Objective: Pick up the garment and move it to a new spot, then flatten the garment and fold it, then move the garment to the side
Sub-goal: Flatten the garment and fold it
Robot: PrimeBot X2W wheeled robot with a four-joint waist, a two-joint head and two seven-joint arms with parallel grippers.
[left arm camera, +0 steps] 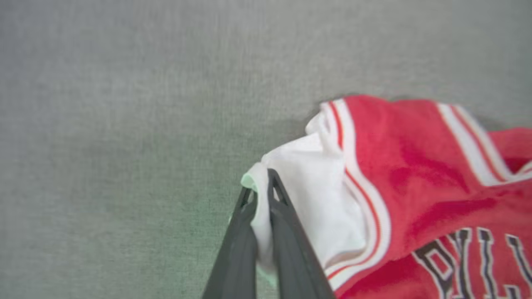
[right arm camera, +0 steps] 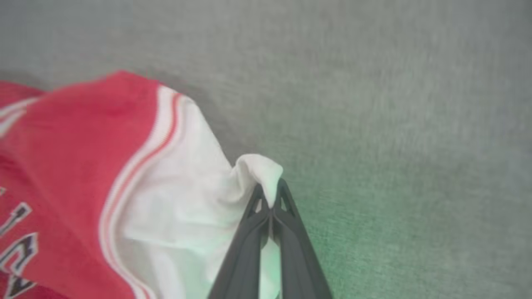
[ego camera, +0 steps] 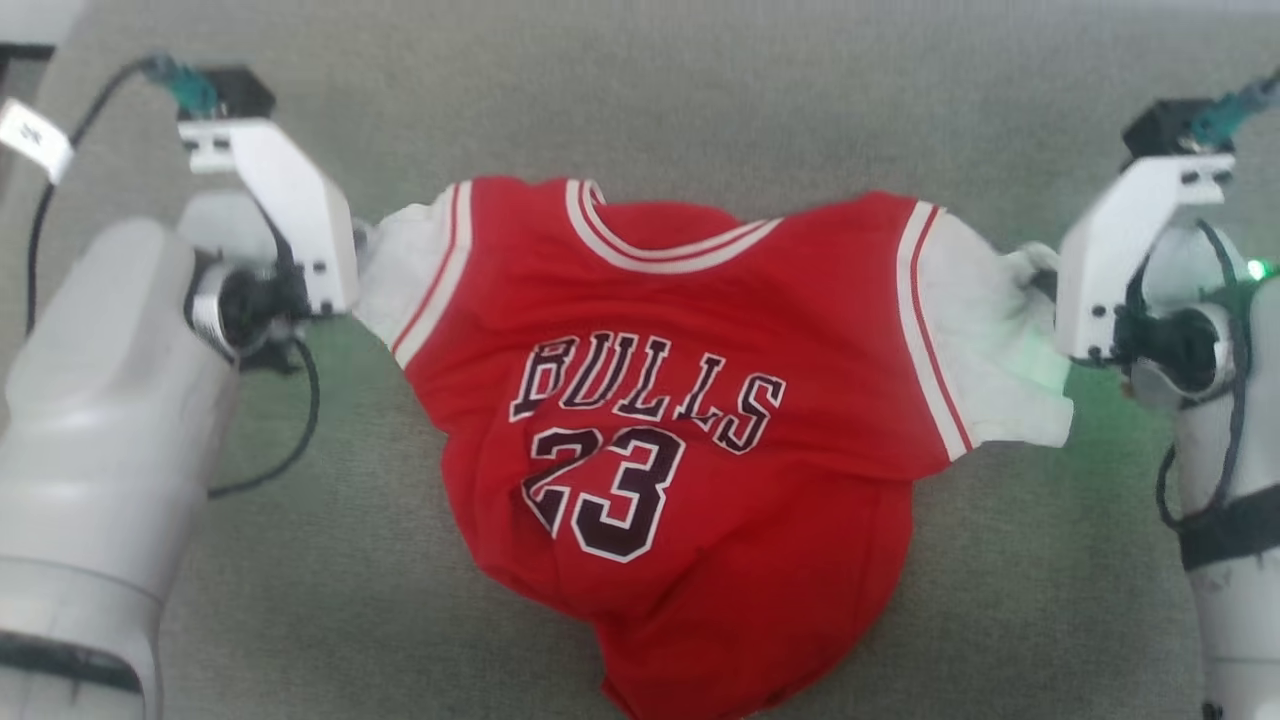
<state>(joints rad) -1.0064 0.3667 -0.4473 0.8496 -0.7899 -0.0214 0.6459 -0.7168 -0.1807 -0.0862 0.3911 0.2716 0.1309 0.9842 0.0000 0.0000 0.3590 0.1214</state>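
Observation:
The garment [ego camera: 680, 420], a red jersey with white sleeves and black "BULLS 23" lettering, hangs stretched between my two arms above a grey-green surface, its lower hem bunched toward the bottom. My left gripper [left arm camera: 261, 182] is shut on the garment's white left sleeve [left arm camera: 307, 182]. My right gripper [right arm camera: 271, 195] is shut on the white right sleeve [right arm camera: 187, 199], with a tuft of cloth poking past the fingertips. In the head view the left wrist [ego camera: 290, 230] and right wrist [ego camera: 1130, 270] sit at the sleeves' outer ends, and the fingers are hidden there.
A grey-green fabric surface [ego camera: 700, 90] spreads under and around the garment. A black cable [ego camera: 300, 420] loops beside my left forearm. A dark edge and a white tag [ego camera: 35, 135] lie at the far upper left.

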